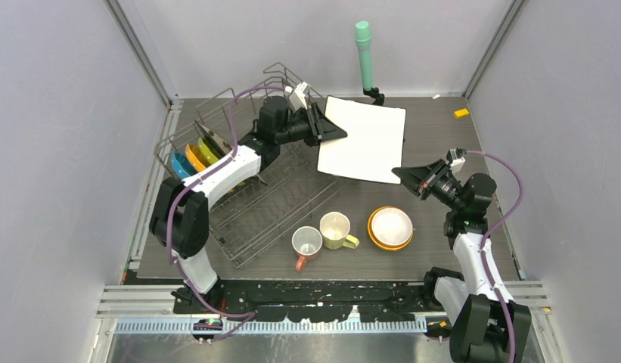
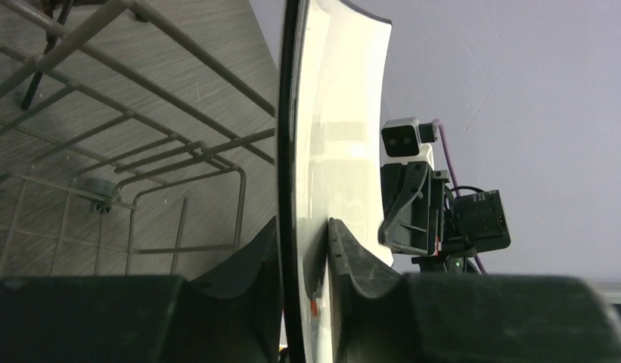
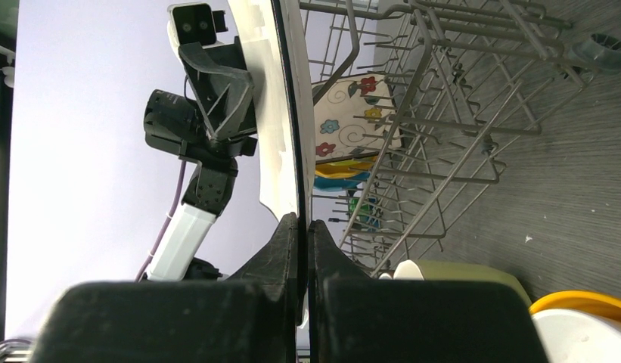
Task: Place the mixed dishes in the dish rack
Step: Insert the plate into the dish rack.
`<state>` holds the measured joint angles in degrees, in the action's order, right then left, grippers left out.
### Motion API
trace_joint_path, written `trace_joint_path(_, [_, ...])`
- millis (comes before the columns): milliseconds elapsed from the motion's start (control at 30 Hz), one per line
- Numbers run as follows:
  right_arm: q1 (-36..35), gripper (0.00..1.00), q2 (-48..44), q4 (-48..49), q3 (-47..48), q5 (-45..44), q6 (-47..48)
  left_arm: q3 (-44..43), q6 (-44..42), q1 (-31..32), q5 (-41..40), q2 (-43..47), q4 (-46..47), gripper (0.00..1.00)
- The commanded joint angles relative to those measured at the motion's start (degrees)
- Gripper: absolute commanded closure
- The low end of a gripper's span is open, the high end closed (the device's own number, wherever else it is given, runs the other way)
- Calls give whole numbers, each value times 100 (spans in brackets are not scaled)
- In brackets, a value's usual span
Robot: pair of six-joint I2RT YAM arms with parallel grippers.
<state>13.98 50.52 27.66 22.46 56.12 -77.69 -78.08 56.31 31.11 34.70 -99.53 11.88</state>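
Plate status — white square plate [image 1: 367, 144] hangs over the surface [image 1: 436, 128], just right of the dish rack [image 1: 277, 200] | my left hand [image 1: 339, 131]: narrow, closing on the middle of its rack-side edge (contact not firm yet) | my right hand [image 1: 402, 174]: clamped thin on the opposite edge | rack lies leftward — left hand nearer, so I judge it leads.

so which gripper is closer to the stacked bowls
right. the right gripper holds the near right corner of the white square plate, just beyond the stacked bowls; the left gripper is closing on the plate's opposite edge, farther away by the dish rack.
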Motion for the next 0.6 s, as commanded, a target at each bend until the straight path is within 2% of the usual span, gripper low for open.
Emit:
trace_joint_path(0, [-22,100,-27,641,83,-242,17,5,-136,26,25,374,283,84])
trace_joint_path(200, [-26,100,71,661,124,-294,26,120,-227,18,-86,473,208,100])
trace_joint_path(367, [-25,99,107,654,126,-299,26,125,-404,18,-209,609,84,100])
trace_joint_path(433, [-22,97,99,651,127,-298,18,120,-462,18,-244,680,46,100])
trace_joint_path(567, [-20,82,103,397,222,-245,107,25,-679,18,-311,803,-143,100])
